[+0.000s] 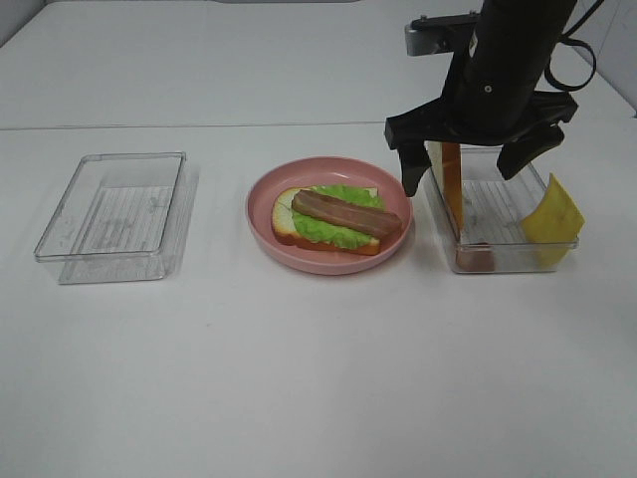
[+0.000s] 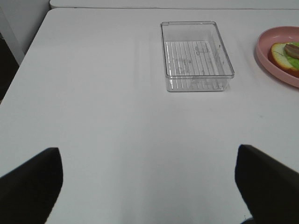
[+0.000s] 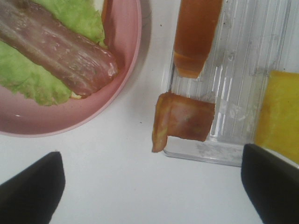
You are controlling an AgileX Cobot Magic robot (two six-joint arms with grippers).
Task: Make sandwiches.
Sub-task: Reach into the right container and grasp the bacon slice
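Note:
The sandwiches are one open stack on the pink plate: a white bread slice, green lettuce and a brown bacon strip on top. My right gripper hangs open above the right clear tray, holding nothing. In that tray a second bread slice stands on edge, and a yellow cheese square leans on the far side. A folded bacon piece lies at its near corner. My left gripper is open and empty over bare table, well short of the empty tray.
The empty clear tray sits left of the plate. White table stretches in front of the plate and both trays. The right arm's dark body rises behind the right tray. The left arm is outside the exterior high view.

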